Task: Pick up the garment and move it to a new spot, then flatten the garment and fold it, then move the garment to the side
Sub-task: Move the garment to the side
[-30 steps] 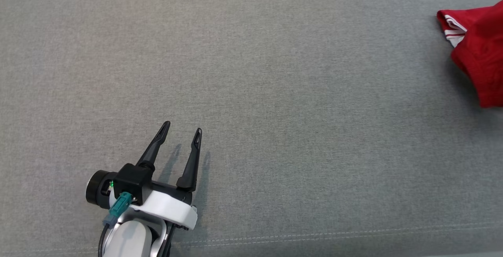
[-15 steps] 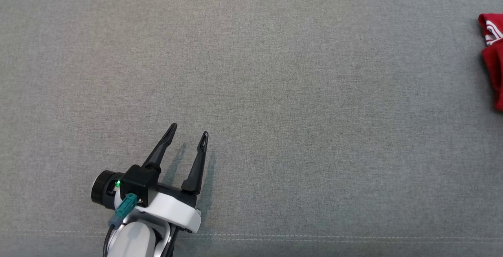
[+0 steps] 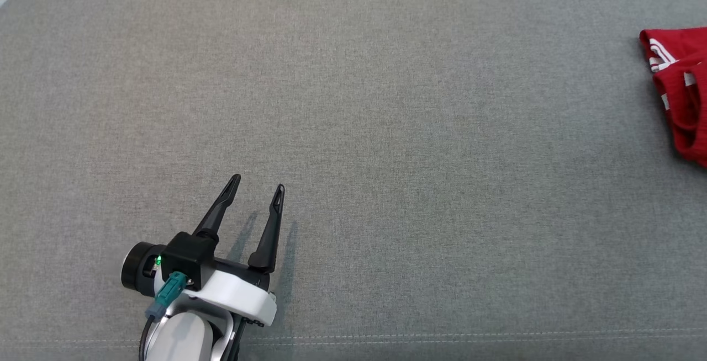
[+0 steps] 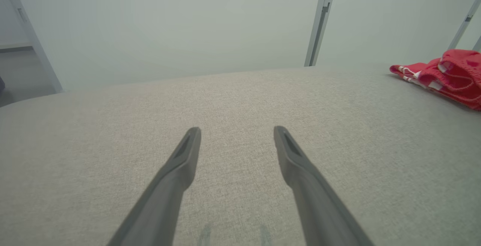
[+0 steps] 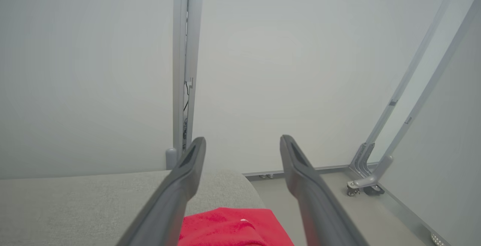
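Head view: left end effector (image 3: pixel 258 182) wide, empty, at 7 o'clock; garment (image 3: pixel 682 74) bunched at 3 o'clock. Left wrist: garment at 2 o'clock. Right wrist: right end effector (image 5: pixel 243 140) wide, empty, above it (tabletop (image 5: pixel 75 208) edge close); a nudge could drop it.

Found no legible text, label, brand, number or sign, not even on the red white-striped knitted garment (image 3: pixel 685 112) at three o'clock.
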